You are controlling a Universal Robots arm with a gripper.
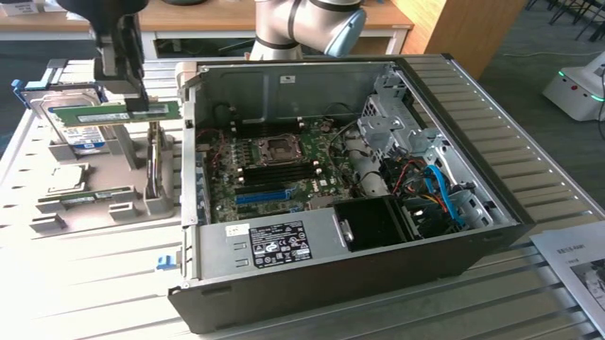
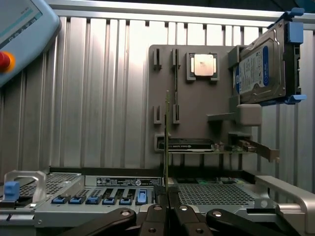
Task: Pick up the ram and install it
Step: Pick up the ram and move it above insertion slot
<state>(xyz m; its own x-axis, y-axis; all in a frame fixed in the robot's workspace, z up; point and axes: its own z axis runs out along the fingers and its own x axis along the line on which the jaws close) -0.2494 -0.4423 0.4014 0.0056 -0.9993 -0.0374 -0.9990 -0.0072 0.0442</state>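
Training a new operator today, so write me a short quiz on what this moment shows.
1. True or false: the pincer is shut on the ram.
2. Where is the ram? A) seated in a motherboard slot; B) held in the air over the grey tray, outside the computer case; C) lying flat on the table.
3. Fill in: the hard drive stands on the exterior view's ____ of the computer case.

Key: 1 true; 2 B; 3 left.
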